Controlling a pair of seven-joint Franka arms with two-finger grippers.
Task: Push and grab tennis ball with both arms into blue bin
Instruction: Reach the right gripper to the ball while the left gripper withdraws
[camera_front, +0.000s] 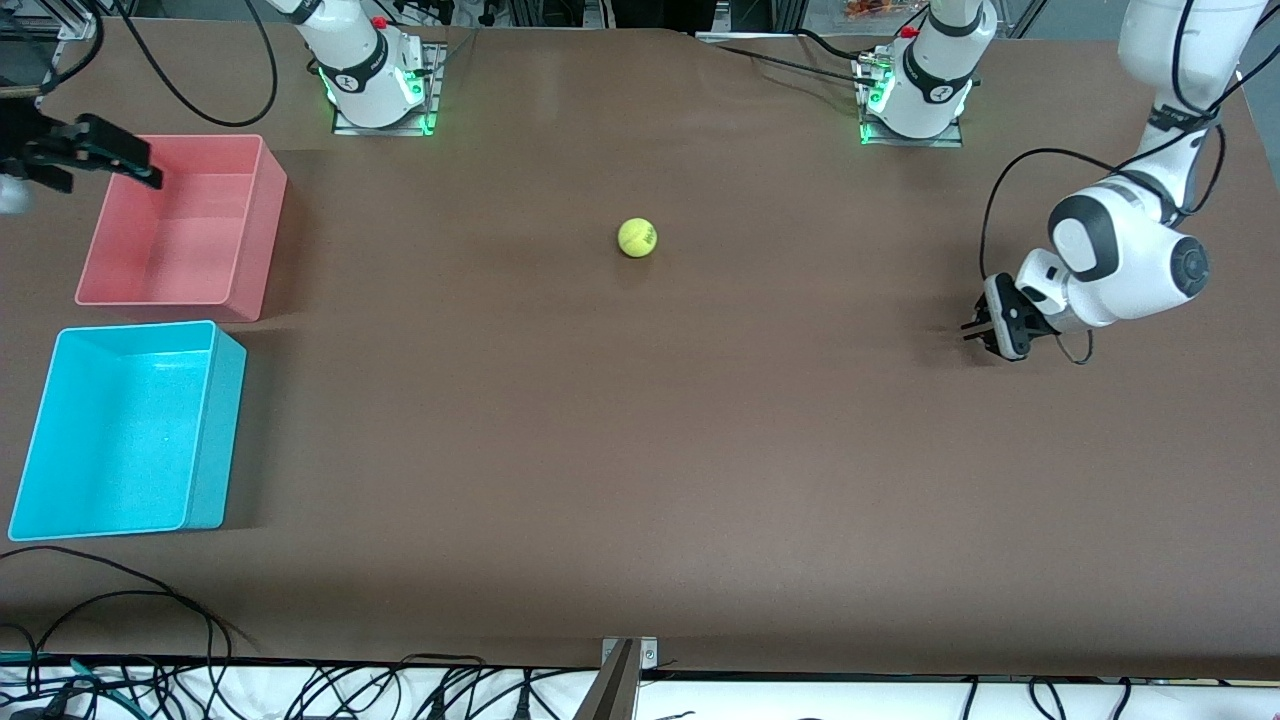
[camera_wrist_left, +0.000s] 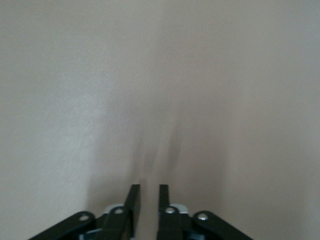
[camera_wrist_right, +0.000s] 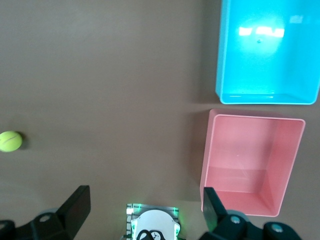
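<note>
The tennis ball lies on the brown table about midway between the two arms' bases; it also shows in the right wrist view. The blue bin stands empty at the right arm's end of the table, nearer to the front camera than the pink bin, and shows in the right wrist view. My left gripper is low over the table at the left arm's end, well apart from the ball, its fingers nearly together and empty. My right gripper is open and empty, high over the pink bin's edge.
The pink bin stands empty between the blue bin and the right arm's base, also seen in the right wrist view. Cables hang along the table's front edge.
</note>
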